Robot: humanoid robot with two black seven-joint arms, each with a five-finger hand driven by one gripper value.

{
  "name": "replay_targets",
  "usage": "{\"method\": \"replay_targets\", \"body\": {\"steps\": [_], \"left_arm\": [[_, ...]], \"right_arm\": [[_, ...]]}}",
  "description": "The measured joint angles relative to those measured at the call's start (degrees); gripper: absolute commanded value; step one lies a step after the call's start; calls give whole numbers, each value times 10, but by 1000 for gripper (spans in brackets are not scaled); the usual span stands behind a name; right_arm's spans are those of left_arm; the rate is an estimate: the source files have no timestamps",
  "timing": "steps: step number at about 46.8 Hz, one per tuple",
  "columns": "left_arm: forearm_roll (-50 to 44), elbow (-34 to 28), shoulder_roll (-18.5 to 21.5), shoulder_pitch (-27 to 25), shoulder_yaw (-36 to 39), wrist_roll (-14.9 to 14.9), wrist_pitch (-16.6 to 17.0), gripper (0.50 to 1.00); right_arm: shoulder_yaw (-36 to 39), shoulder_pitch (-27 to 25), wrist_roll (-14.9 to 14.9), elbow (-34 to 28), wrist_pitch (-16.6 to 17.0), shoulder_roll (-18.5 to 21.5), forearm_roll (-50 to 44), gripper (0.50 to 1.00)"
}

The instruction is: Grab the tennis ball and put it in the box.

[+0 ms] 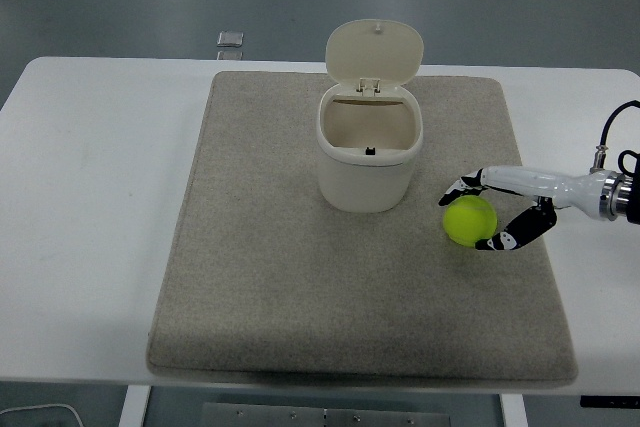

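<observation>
Yellow-green fuzzy tennis ball [469, 220] sits on the grey felt mat [300, 287], just right of the cream plastic bin-shaped box [369, 162] with raised lid, as the right hand [497, 209] curls its fingers [500, 241] around it.

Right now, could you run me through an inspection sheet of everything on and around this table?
Surface: white table with a grey mat on it.
Job's things: tennis ball on the mat, right of the cream box, whose lid stands open.
Clutter: small grey object at the far edge.
Hands: right hand curled around the ball; left not in view.
Cables: black cable at the right arm.
Surroundings: grey floor.
</observation>
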Motion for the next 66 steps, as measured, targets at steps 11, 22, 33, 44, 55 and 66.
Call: {"method": "replay_targets", "body": {"steps": [11, 22, 33, 44, 55, 66], "left_arm": [[0, 0, 0, 0, 0, 0, 0, 992], [0, 0, 0, 0, 0, 0, 0, 992], [0, 0, 0, 0, 0, 0, 0, 992], [0, 0, 0, 0, 0, 0, 0, 992], [0, 0, 0, 0, 0, 0, 0, 992], [0, 0, 0, 0, 0, 0, 0, 992]], "right_arm": [[0, 3, 10, 0, 0, -3, 4, 652], [5, 7, 27, 0, 5, -9, 8, 519], [14, 32, 44, 0, 22, -24, 38, 500], [22, 87, 54, 0, 72, -42, 145, 500], [30, 111, 55, 0, 66, -10, 161, 500], [29, 139, 54, -3, 52, 21, 189, 500]]}}
